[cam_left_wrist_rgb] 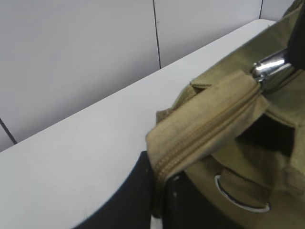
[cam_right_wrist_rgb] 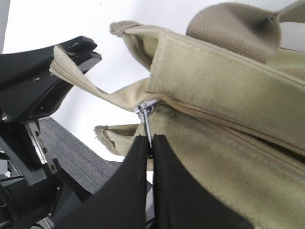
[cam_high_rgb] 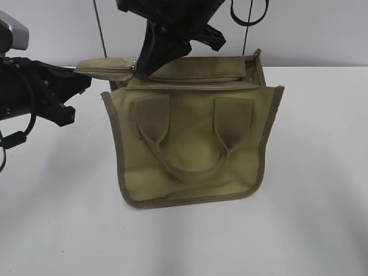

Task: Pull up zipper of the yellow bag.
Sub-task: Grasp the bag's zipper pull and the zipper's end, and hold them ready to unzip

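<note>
On a white table [cam_high_rgb: 322, 172], the left gripper [cam_left_wrist_rgb: 159, 191] at the scene's left edge clamps the fabric end tab of the yellow bag [cam_high_rgb: 190, 144], which stands upright at center. Above its top panel, the right gripper [cam_right_wrist_rgb: 151, 143] is pinched shut on the silver pull of the zipper [cam_right_wrist_rgb: 224, 119], near the bag's left end.

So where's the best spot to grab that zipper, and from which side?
By its small silver pull tab, pinched across its flat faces from above the yellow bag. The tab sticks out thin from the bag's top, as the right end effector holds it, while the left end effector clamps the fabric end.
</note>
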{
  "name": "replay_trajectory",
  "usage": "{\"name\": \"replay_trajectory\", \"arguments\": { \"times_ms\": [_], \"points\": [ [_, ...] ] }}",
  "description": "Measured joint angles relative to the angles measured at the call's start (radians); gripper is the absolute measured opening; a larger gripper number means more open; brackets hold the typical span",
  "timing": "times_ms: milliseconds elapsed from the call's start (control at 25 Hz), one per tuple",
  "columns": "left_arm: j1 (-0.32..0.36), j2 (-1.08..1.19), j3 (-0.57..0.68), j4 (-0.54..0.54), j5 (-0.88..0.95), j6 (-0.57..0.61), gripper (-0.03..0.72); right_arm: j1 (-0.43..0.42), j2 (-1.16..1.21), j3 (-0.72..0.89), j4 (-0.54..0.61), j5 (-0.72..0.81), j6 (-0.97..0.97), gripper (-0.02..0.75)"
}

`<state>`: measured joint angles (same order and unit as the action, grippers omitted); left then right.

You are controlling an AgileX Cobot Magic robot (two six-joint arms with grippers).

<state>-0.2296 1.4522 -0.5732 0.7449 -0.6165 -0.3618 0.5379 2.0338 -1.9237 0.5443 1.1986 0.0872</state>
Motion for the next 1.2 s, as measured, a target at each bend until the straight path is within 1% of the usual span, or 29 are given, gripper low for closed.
{"name": "replay_trajectory", "arguments": {
  "times_ms": [320,440,640,920,1080,1200],
  "points": [
    [0.0,0.0,0.0,-0.003,0.015,0.0,0.0,0.058,0.006,0.0,-0.085,0.0,0.003,-0.015],
    [0.0,-0.001,0.0,-0.004,0.039,0.0,0.0,0.068,0.032,0.0,-0.092,-0.001,0.003,-0.015],
    [0.0,-0.045,0.0,-0.002,0.124,0.0,0.0,0.068,0.036,0.0,-0.042,-0.007,-0.008,-0.015],
    [0.002,-0.077,0.0,-0.015,0.175,0.0,0.0,0.069,0.049,0.0,0.064,-0.038,-0.094,-0.015],
    [0.003,-0.078,0.0,-0.022,0.194,-0.016,0.0,0.074,0.049,0.0,0.08,-0.058,-0.109,-0.015],
    [0.003,-0.078,0.0,-0.017,0.216,-0.045,0.0,0.077,0.05,0.0,0.065,-0.067,-0.102,-0.015]
  ]
}}
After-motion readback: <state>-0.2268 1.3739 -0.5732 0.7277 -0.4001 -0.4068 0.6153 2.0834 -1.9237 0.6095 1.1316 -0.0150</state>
